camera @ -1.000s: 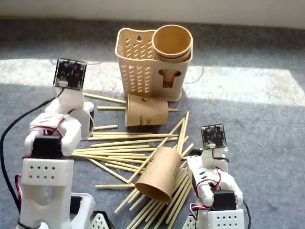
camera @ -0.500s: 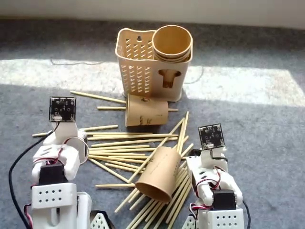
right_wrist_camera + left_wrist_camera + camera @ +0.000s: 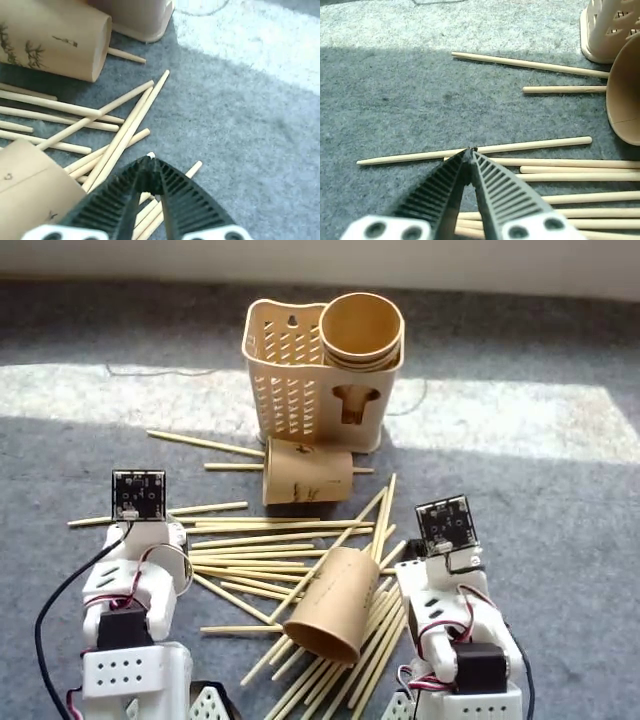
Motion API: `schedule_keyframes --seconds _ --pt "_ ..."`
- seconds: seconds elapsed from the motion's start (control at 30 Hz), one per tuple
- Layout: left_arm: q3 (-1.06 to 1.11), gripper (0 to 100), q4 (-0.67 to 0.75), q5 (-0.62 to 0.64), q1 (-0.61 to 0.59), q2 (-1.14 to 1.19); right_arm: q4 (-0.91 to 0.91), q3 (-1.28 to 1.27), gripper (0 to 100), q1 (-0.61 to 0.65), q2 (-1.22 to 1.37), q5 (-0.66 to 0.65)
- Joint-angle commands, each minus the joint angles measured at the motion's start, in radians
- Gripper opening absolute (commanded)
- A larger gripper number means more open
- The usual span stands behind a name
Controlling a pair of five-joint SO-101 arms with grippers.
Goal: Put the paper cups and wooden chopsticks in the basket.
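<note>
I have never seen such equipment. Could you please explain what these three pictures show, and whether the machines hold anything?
Two white robot arms stand side by side on a grey carpet-like surface. One picture looks down from above; the other two come from a camera on each wrist. The black ribbed left gripper and right gripper are both shut, holding nothing. Many wooden chopsticks and two brown paper cups lie before a beige slotted plastic basket, which holds a stack of paper cups.
</note>
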State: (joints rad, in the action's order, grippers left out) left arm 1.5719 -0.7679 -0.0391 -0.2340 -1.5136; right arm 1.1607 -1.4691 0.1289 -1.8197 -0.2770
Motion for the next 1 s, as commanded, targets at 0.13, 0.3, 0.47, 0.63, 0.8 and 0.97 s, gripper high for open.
schedule_keyframes --seconds 0.13,0.3,0.47,0.63,0.8,0.97 --pt "0.031 1 0.025 -0.009 -0.005 -0.094 0.093 0.219 0.6 0.047 0.001 -0.115" --pt "0.058 1 0.021 -0.009 -0.005 -0.150 0.127 0.271 0.6 0.127 0.001 -0.126" --pt "0.076 1 0.020 -0.009 -0.005 -0.194 0.134 0.278 0.6 0.196 0.001 -0.175" --pt "0.077 1 0.020 -0.009 -0.005 -0.211 0.220 0.386 0.6 0.255 0.002 -0.196" --pt "0.077 1 0.020 -0.009 -0.005 -0.211 0.355 0.536 0.7 0.318 0.108 -0.203" --pt "0.077 1 0.020 -0.009 -0.005 -0.211 0.453 0.661 0.7 0.363 0.311 -0.196"
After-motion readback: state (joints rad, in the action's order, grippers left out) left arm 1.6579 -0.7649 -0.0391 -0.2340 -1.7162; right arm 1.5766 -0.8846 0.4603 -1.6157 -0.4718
